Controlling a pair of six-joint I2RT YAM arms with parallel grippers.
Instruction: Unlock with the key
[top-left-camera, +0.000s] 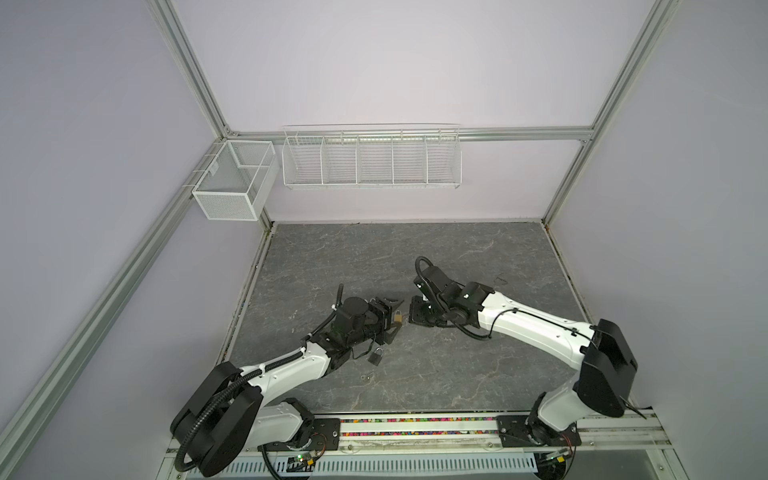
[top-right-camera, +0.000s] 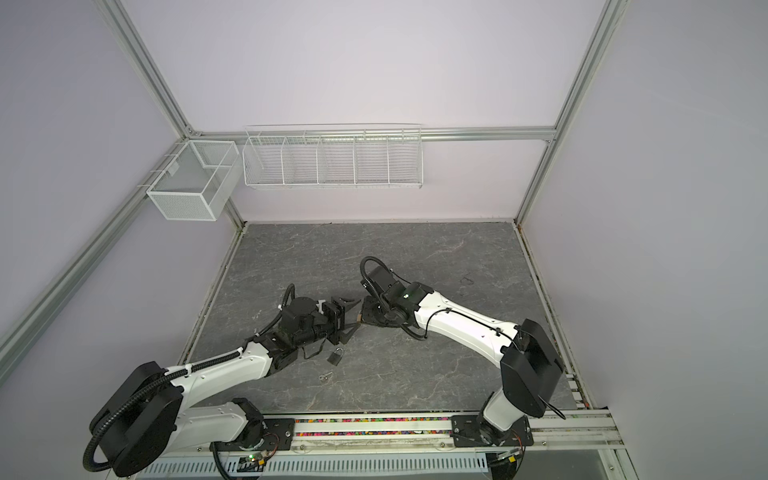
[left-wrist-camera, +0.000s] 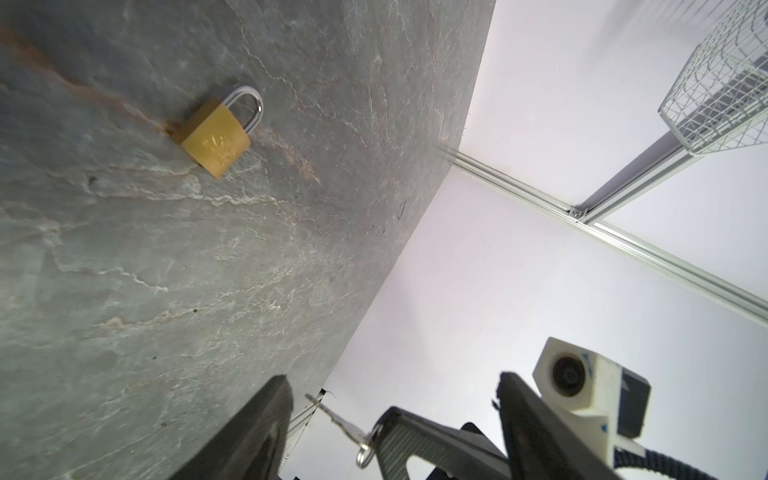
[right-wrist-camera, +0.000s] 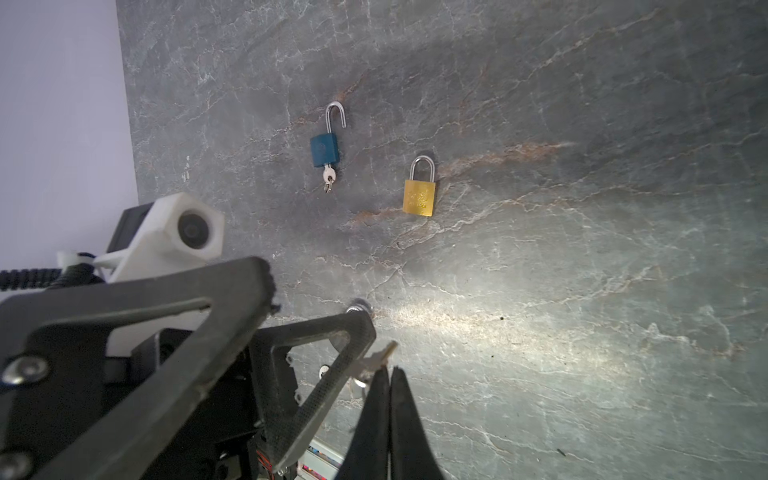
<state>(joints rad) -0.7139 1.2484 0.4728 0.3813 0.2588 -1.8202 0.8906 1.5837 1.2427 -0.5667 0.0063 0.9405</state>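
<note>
Grey tabletop (right-wrist-camera: 582, 332); key (right-wrist-camera: 376, 359) half hidden btw right fingers (right-wrist-camera: 374, 415)

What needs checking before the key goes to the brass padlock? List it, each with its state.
1. Key held by the right gripper: ok, the gripper is shut on it.
2. Left gripper open: ok.
3. Brass padlock awaiting the key: ok, its shackle is shut.
4. Brass padlock steadied: not ok, it lies free on the table and nothing holds it.
5. Keyhole facing the key: cannot tell, the keyhole is not visible.
6. Blue padlock unlocked: ok, its shackle is open, with a second key inserted.
</note>
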